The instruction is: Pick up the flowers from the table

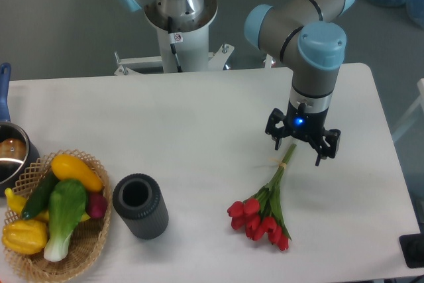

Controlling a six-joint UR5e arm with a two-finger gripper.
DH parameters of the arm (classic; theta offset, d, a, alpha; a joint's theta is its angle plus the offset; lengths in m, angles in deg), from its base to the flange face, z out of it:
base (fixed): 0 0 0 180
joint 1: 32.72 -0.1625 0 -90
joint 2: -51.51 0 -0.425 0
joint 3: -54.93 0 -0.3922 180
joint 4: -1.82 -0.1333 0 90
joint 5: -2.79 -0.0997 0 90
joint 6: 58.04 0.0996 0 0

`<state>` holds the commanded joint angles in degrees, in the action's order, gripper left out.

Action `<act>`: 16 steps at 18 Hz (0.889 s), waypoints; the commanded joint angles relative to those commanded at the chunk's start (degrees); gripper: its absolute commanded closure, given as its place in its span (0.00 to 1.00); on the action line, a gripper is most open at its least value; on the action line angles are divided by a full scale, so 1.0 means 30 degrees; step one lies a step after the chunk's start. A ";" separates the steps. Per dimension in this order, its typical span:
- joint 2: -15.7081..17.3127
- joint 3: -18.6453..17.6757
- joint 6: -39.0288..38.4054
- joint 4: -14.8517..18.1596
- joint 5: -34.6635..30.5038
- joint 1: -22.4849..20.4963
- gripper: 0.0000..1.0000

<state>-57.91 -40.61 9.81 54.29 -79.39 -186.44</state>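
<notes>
The flowers (264, 211), a small bunch of red tulips with green stems tied by a pale band, lie on the white table (199, 117) at the front right, blooms toward the front and stem ends toward the back. My gripper (299, 152) hangs straight over the stem ends, its fingers spread to either side of them. The jaws are open and hold nothing.
A dark grey cylinder-shaped vase (140, 206) stands left of the flowers. A wicker basket (40, 266) with yellow, green and dark red vegetables sits at the front left. A metal pot (10, 154) with a blue handle is at the left edge.
</notes>
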 joint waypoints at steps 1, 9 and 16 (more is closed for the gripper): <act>0.0000 -0.0116 0.0000 -0.0029 -0.0029 0.0029 0.00; -0.0058 -0.0527 -0.0205 -0.0175 0.0000 0.0088 0.00; -0.0029 -0.1494 -0.0409 -0.0205 0.0030 -0.0498 0.00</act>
<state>-58.00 -45.09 8.58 53.68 -79.30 -187.94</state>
